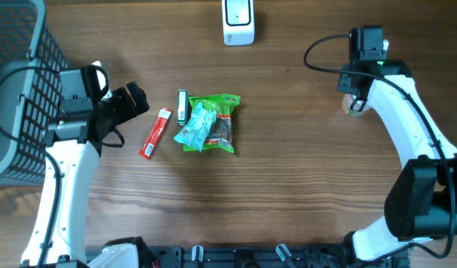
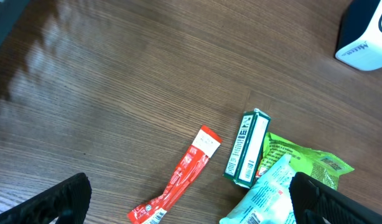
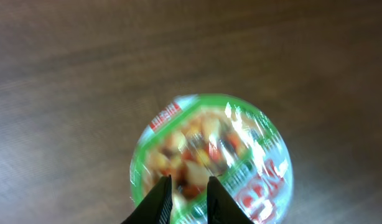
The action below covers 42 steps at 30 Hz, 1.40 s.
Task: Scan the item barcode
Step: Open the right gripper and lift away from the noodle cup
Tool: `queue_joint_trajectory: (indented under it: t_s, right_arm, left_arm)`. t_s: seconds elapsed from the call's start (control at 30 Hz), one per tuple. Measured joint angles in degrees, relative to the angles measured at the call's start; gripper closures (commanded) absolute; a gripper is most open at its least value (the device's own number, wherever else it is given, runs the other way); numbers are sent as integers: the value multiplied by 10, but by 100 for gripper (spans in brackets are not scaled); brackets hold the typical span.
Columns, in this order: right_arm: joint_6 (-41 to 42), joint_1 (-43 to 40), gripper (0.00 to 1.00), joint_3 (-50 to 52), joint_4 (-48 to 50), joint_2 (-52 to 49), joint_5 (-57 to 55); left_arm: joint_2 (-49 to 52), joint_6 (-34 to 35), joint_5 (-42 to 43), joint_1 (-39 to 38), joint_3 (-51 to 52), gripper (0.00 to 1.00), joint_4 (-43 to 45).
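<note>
Watching right gripper (image 3: pixel 189 182): fingers a narrow gap apart over the cup (image 3: pixel 209 155) lid, I cannot tell if they grip it | cup stands on table (image 1: pixel 288 193) at right, well apart from scanner (image 1: pixel 238 21) | left gripper (image 1: pixel 134 104) wide open, empty, near red stick (image 1: pixel 155 134)

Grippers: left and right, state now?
Left gripper: open, fingers wide apart, holding nothing.
Right gripper: fingers nearly together over the food cup; whether it grips cannot be told.
</note>
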<state>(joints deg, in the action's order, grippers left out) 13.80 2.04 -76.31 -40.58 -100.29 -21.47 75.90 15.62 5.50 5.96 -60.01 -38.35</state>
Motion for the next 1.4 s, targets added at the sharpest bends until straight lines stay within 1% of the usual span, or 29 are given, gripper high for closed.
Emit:
queue_joint_trajectory:
  t_s: [0.03, 0.17, 0.2, 0.33, 0.4, 0.47, 0.6, 0.73, 1.0, 1.03, 1.13, 1.17, 1.2, 1.27, 1.33, 1.37, 1.4]
  right_arm:
    - [-1, 0, 84, 0, 7, 0, 7]
    - [-5, 0, 90, 0, 30, 0, 69]
    - [-7, 0, 90, 0, 41, 0, 109]
    - [-11, 1, 90, 0, 50, 0, 207]
    - [-11, 2, 88, 0, 53, -2, 227]
    - [-11, 4, 87, 0, 56, -12, 230]
    - [-11, 5, 86, 0, 46, -47, 197]
    - [0, 5, 83, 1, 27, -55, 120]
    - [3, 5, 82, 1, 1, -55, -19]
    - [3, 5, 78, 1, -3, -55, -34]
    - [5, 5, 76, 1, -6, -55, -45]
    - [5, 5, 73, 1, -6, -55, -42]
    - [5, 5, 67, 0, -7, -55, -30]
    - [1, 5, 53, 0, -13, -55, 6]
    - [-19, 5, 45, -6, -23, -55, 77]
    - [-28, 5, 39, -8, -24, -54, 95]
    - [-34, 6, 32, -21, -29, -49, 158]
  left_arm:
    - [0, 0, 0, 0, 0, 0, 0]
    - [0, 0, 0, 0, 0, 0, 0]
    - [0, 0, 0, 0, 0, 0, 0]
    - [0, 0, 0, 0, 0, 0, 0]
    - [0, 0, 0, 0, 0, 0, 0]
    - [0, 0, 0, 0, 0, 0, 0]
    - [0, 0, 0, 0, 0, 0, 0]
    - [0, 0, 0, 0, 0, 0, 0]
    - [0, 0, 0, 0, 0, 0, 0]
    - [0, 0, 0, 0, 0, 0, 0]
    - [0, 0, 0, 0, 0, 0, 0]
    - [0, 0, 0, 0, 0, 0, 0]
    - [0, 0, 0, 0, 0, 0, 0]
    - [0, 0, 0, 0, 0, 0, 0]
    - [0, 0, 0, 0, 0, 0, 0]
    - [0, 0, 0, 0, 0, 0, 0]
    - [0, 0, 0, 0, 0, 0, 0]
